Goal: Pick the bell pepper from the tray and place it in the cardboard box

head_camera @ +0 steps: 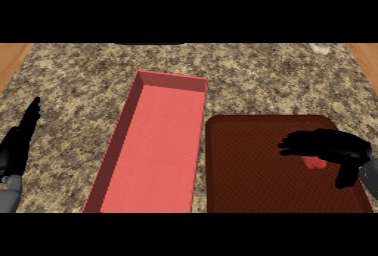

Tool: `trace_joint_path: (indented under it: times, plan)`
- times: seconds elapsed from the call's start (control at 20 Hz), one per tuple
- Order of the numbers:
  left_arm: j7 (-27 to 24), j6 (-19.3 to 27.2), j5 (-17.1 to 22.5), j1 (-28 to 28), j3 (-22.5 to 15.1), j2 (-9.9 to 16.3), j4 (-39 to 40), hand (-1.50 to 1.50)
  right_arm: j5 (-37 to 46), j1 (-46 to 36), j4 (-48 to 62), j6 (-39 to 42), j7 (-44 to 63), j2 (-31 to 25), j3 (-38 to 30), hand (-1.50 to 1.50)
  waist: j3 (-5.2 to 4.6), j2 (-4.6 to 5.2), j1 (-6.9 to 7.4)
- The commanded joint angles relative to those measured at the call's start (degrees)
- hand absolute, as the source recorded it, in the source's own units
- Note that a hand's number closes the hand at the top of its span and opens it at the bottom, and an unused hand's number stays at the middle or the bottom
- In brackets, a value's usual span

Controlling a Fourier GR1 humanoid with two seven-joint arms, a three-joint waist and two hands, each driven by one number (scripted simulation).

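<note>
On the dark brown rectangular tray (pixel 251 170), near its right side, lies the small red bell pepper (pixel 316 163); only a part of it shows under the black right hand (pixel 328 147). The fingers of this hand reach out nearly straight over the pepper, but I cannot tell if they already pinch it or only cover it.

The risk, as I judge it, is that the hold is shallow: the pepper is small and mostly hidden, so it may slip out when the hand lifts, or roll on the tray. A second risk is the near wall of the long pink-red cardboard box (pixel 159 150), which stands just beside the tray's left edge; a low carry could hit this wall.

The way to the box goes left over bare tray, with nothing between. The box is open and long, so there is much room inside. The black left hand (pixel 18 145) rests with straight fingers at the view's left edge, well apart, over the speckled granite counter (pixel 81 70).
</note>
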Motion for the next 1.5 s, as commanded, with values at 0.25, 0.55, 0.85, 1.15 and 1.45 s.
trace_joint_path:
  times: [0.25,0.55,0.85,1.15,1.45]
  plan:
    - [-0.2,1.2,-2.8,-1.0,0.4,-2.2,0.7,0.00,0.4,-1.0,-0.2,-7.6,1.1,7.3,-5.8,1.50,0.11,0.05,-0.06]
    - [-0.3,-0.3,-2.1,0.2,0.8,-3.1,-0.4,0.00,1.8,-7.6,3.1,-3.2,7.9,9.7,-9.0,1.50,0.08,0.06,0.36]
    - [-2.2,-1.4,-2.7,-0.8,2.1,-2.0,1.5,0.00,3.6,-18.2,11.2,-3.4,20.7,17.9,-12.7,1.50,0.11,0.35,0.92]
    - [-0.9,0.7,-4.0,1.6,1.5,-4.7,-0.7,0.00,1.1,-18.8,-1.2,-3.0,25.3,17.0,-16.7,1.50,0.08,-0.20,-0.42]
    - [0.4,-2.4,-3.2,1.3,2.7,-2.6,-2.1,0.00,-5.8,-21.3,-6.4,-2.5,17.7,16.6,-22.0,1.50,0.11,-0.10,0.02]
